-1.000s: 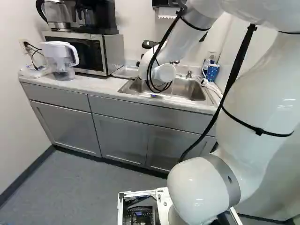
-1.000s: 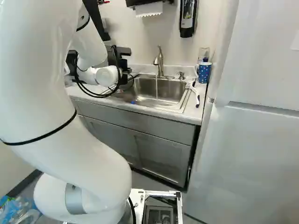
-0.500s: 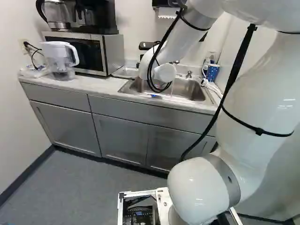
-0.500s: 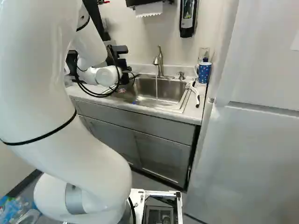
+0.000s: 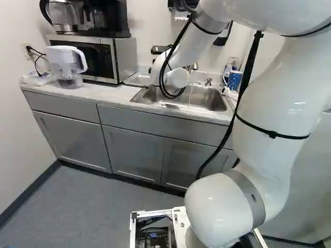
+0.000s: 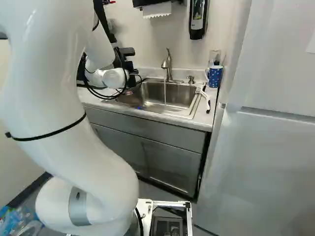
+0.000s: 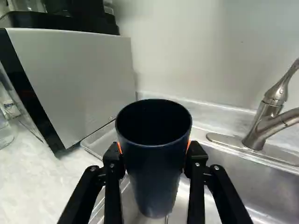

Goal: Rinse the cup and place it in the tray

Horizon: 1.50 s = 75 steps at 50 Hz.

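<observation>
Claw (image 6: 130,73) has a smooth, dark tapered cup (image 7: 153,172) pinched between orange pads (image 7: 188,145), boxy microwave (image 7: 77,79) at its ten o'clock, curvy metal faucet (image 7: 266,125) at two.

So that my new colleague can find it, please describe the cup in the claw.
Find the sink, then its end near the microwave. There the claw grips a tall, dark cup. It looks plain, unlike the dotted blue mug at the sink's other end.
</observation>
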Available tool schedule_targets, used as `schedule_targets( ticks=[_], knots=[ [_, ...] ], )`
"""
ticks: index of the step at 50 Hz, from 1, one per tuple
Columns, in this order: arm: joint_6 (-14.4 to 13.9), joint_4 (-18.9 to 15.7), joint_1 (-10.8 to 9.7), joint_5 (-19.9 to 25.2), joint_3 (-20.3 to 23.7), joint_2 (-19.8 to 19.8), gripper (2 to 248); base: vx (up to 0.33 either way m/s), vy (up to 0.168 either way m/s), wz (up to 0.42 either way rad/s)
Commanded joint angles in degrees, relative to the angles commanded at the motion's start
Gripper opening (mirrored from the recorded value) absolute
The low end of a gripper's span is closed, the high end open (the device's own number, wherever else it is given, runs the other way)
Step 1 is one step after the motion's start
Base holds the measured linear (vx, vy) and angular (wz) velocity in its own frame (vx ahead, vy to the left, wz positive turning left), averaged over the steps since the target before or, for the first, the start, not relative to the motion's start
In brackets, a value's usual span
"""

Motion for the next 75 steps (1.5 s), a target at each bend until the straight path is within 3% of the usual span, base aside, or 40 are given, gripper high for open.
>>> schedule_targets(
  ticks=[38, 75],
  knots=[
    [0.0, 0.0, 2.59, 0.0, -12.61, -11.15, 126, 0.0, 0.0, 0.0],
    [0.0, 0.0, 3.1, 0.14, -26.02, -23.38, 126, 0.0, 0.0, 0.0]
  ],
)
